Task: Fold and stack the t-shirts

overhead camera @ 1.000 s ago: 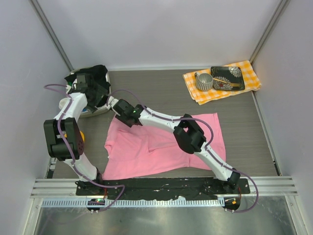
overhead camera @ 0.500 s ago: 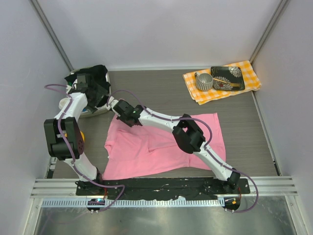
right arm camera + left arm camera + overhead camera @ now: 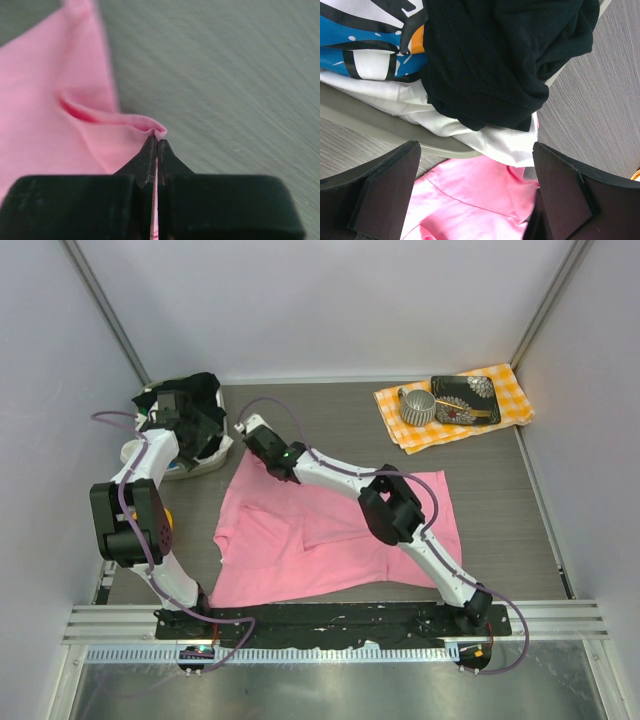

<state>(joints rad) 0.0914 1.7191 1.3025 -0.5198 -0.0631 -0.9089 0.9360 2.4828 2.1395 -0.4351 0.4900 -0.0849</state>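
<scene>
So, R gripper point(image 3: 156, 142): pressed tight on a small ridge of the pink tee point(image 3: 55, 125); only a nub of cloth shows past the tips.
Why held so: a thin pinch at the hem takes one layer, I reckon, so I can drag that corner w/o bunching the rest.
Where I am: far-left corner of the tee, arm stretched diag. across it from the near-right base; R gripper point(image 3: 245, 425) sits just past the cloth's far edge.
Pink tee point(image 3: 330, 530): spread mostly flat mid-table, creased, near-left part rumpled; not folded yet, my guess is I'm squaring it out first.
L gripper point(image 3: 475, 192): fingers point(image 3: 385, 190) spread wide, nothing betw. them; parked over the bin point(image 3: 395, 131) rim, out of my way.
Bin contents: black garment point(image 3: 505, 60) on top, white garment point(image 3: 485, 140) spilling over the rim, blue print tee point(image 3: 365, 40) beneath; more to fold, prob.
Bin spot: far-left, just beside the pink corner I hold.
Table point(image 3: 330, 415): grey wood-grain, matte; cloth should slide ok.
Far-right corner: checked cloth point(image 3: 500, 390) w/ cup point(image 3: 417, 406) and dark tray point(image 3: 465, 398), well apart from the tee.
Room: plain pale walls point(image 3: 330, 310) on three sides.
</scene>
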